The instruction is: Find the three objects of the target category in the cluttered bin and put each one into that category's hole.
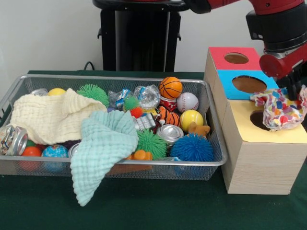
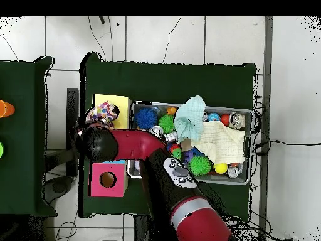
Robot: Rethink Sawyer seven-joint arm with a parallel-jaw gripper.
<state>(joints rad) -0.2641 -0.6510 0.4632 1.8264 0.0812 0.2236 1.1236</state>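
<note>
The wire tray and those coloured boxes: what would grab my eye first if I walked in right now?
Probably the red robot arm at upper right, its gripper holding a multicoloured fabric bundle right over the hole in the yellow-topped box. Next, the silver mesh bin crammed with balls, cans and spiky toys, with a mint cloth spilling over its front edge.
</note>
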